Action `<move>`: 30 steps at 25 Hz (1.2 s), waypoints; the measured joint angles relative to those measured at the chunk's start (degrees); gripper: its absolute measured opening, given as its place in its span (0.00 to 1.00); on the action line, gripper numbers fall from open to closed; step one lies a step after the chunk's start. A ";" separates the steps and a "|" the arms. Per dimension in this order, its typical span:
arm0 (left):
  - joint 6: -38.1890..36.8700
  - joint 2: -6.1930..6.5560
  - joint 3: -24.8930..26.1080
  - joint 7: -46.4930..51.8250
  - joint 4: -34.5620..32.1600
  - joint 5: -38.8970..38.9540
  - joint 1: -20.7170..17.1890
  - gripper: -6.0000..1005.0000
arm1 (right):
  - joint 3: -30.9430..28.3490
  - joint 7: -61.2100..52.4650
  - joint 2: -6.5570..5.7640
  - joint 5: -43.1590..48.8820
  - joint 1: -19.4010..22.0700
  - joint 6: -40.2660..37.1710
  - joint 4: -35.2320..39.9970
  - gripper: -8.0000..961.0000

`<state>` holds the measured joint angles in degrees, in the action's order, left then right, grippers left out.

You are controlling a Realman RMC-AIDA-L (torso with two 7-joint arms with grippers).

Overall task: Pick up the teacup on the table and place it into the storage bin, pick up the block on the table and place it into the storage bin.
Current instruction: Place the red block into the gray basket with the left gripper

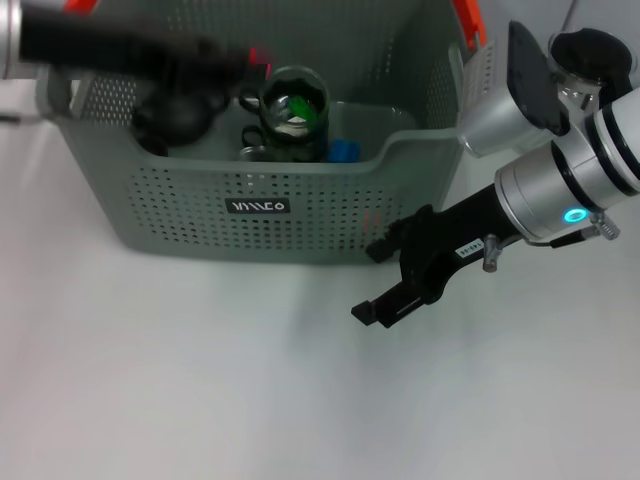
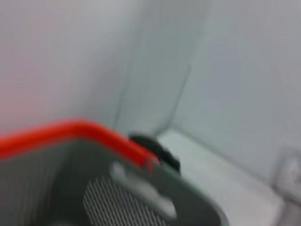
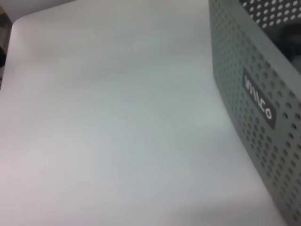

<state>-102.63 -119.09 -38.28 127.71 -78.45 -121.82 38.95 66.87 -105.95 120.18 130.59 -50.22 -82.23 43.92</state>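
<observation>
1. The storage bin point(image 1: 200, 215) sits far left on the table point(image 1: 200, 380); inside lie the teacup point(image 1: 295, 115) and a blue block point(image 1: 343, 151), apparently both delivered.
2. The left gripper point(image 1: 185, 105) is over the bin; its grip state cannot be told.
3. The right gripper point(image 1: 385, 285) hangs agape and empty just beside the bin's near right corner, seemingly idle.

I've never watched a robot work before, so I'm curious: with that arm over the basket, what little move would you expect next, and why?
The grip state of the left gripper cannot be told, but if it is holding something, it will probably open to let that go into the storage bin, since it is over it. The teacup and a blue block already lie inside, and no other item shows on the table. The right gripper hangs beside the bin.
</observation>
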 joint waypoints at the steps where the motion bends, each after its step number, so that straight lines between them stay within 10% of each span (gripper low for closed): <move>1: 2.01 0.94 0.27 -0.02 2.51 0.47 1.48 0.19 | 0.18 0.05 0.02 -0.03 -0.03 -0.13 0.03 0.98; 9: 19.53 3.40 -4.90 0.54 11.24 -1.49 6.21 0.19 | 0.54 0.53 0.13 -0.41 -0.27 -1.72 0.31 0.98; 19: 25.10 2.65 -7.57 1.93 11.58 -2.93 6.63 0.21 | 0.54 0.83 0.10 -0.61 -0.32 -2.24 0.45 0.98; 21: 25.18 2.65 -7.45 2.51 10.70 -2.89 6.41 0.43 | 0.54 0.88 0.08 -0.63 -0.32 -2.31 0.45 0.98; 30: 15.26 2.52 -1.86 1.97 6.52 13.94 0.08 0.77 | 0.52 1.73 0.05 -0.95 -0.33 -3.16 0.46 0.98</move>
<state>-87.36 -116.58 -40.14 129.68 -71.92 -107.88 39.03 67.39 -104.21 120.23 129.64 -50.55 -85.39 44.39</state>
